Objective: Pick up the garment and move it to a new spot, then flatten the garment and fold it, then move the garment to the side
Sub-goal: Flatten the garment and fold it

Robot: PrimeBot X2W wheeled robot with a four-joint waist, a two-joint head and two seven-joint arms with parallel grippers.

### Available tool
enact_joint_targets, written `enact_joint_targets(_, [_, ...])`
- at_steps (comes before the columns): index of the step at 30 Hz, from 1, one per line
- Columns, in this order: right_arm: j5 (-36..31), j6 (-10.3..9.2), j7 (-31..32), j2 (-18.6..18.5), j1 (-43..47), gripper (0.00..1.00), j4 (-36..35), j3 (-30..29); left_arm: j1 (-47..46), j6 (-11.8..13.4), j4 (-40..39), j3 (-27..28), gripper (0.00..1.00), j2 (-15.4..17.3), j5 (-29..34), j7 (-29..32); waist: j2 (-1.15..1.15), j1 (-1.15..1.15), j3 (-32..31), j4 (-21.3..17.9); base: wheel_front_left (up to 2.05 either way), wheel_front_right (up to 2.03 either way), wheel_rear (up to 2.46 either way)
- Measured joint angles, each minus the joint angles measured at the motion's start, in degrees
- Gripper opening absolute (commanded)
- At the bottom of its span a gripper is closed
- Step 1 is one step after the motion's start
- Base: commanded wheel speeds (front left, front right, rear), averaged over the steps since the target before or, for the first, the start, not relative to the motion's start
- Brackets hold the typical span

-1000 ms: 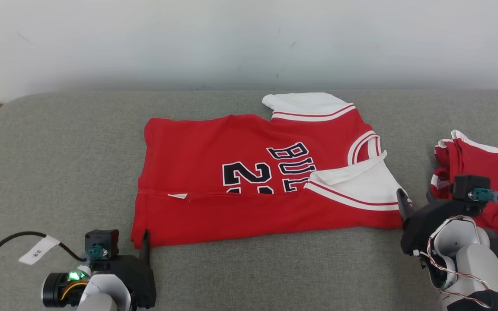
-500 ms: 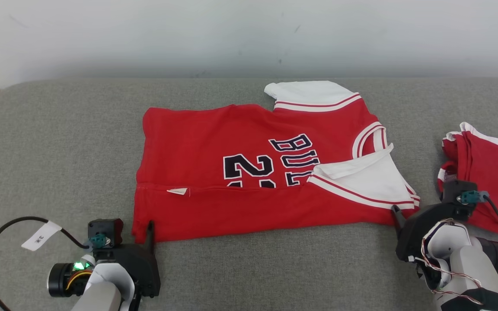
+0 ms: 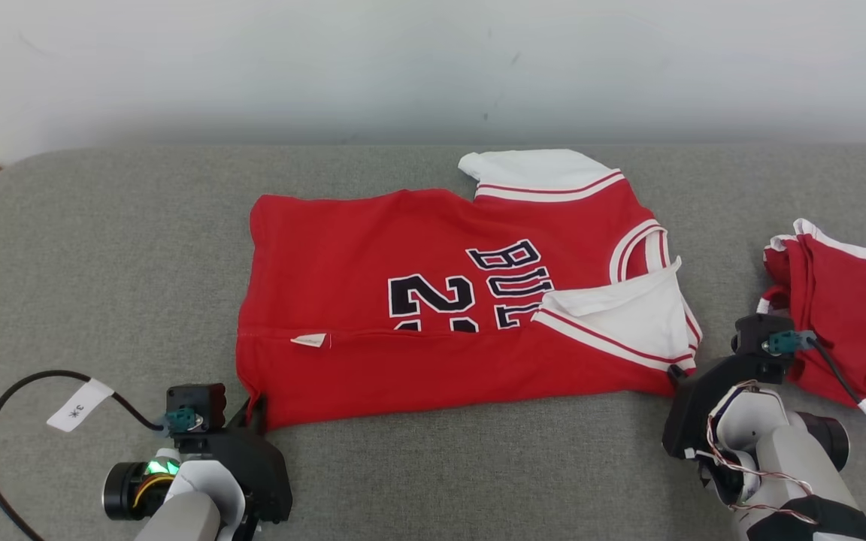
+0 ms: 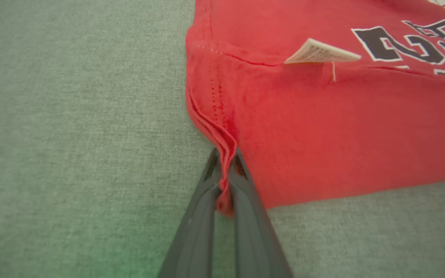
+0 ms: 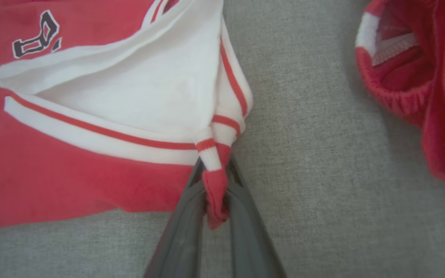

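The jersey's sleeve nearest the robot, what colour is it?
White sleeve with a red stripe along its seam, clearest in the right wrist view.

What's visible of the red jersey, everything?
The red jersey lies flat on the grey cushion, soft cotton-like fabric, white sleeves with red-striped trim, dark white-edged lettering and number partly covered by its near edge folded over, a small white tag at that fold. The left gripper pinches its near-left hem corner; the right gripper pinches the red fabric at its near-right corner.
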Motion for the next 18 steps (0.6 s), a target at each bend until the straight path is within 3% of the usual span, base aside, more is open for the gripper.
enact_joint_targets(9, [1.8,0.0,-1.3,0.1,4.6,0.0,-1.8,-0.4,3.5,-3.0,0.3,1.7,0.0,0.1,-4.2,-2.2,0.0,0.0,-4.1,-0.2,0.0,0.0,0.0])
enact_joint_targets(14, [4.3,0.0,1.5,0.2,9.4,0.0,-6.8,-0.1,7.3,-3.0,-2.3,3.7,0.0,0.9,-7.0,-3.1,0.0,0.0,-7.3,-0.5,0.0,0.0,0.0])
enact_joint_targets(18, [5.6,0.01,5.0,0.2,14.5,0.0,-13.5,-1.1,11.2,-1.4,-6.7,4.4,0.0,1.2,-8.1,-2.3,0.0,0.0,-9.5,-0.9,0.0,0.0,0.0])
